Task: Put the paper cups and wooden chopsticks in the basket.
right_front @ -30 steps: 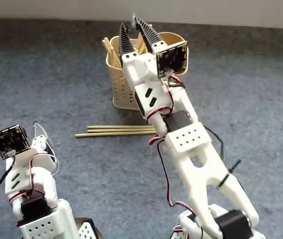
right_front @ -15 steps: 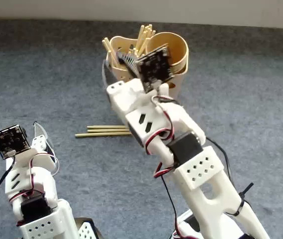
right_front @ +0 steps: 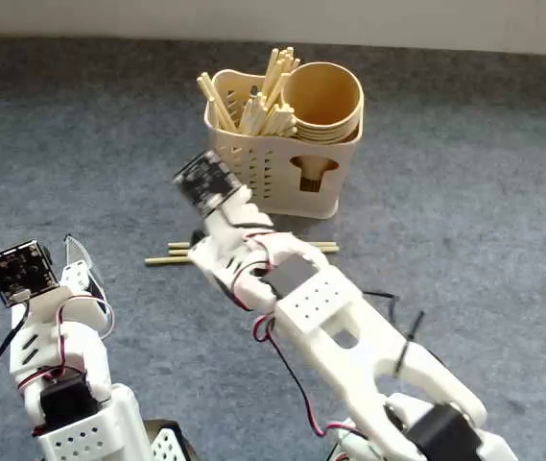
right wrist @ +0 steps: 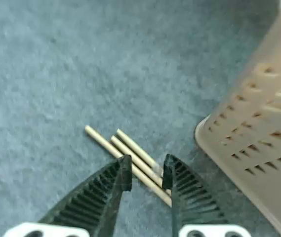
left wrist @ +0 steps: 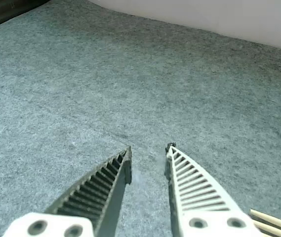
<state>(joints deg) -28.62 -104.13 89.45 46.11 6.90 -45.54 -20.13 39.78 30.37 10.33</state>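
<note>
Now | right fingers [right wrist: 105,195] narrowly parted over loose chopsticks [right wrist: 130,156], holding nothing | left fingers [left wrist: 105,183] parted, empty, over carpet [left wrist: 130,74]

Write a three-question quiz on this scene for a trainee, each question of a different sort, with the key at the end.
1. Multiple choice: where are the paper cups?
A. inside the basket
B. on the floor beside it
C. on the floor behind it
2. True or false: the right gripper is open above the loose chopsticks.
3. Count: how many loose chopsticks does the right wrist view show on the floor?

Key: 1 A; 2 true; 3 three.
</note>
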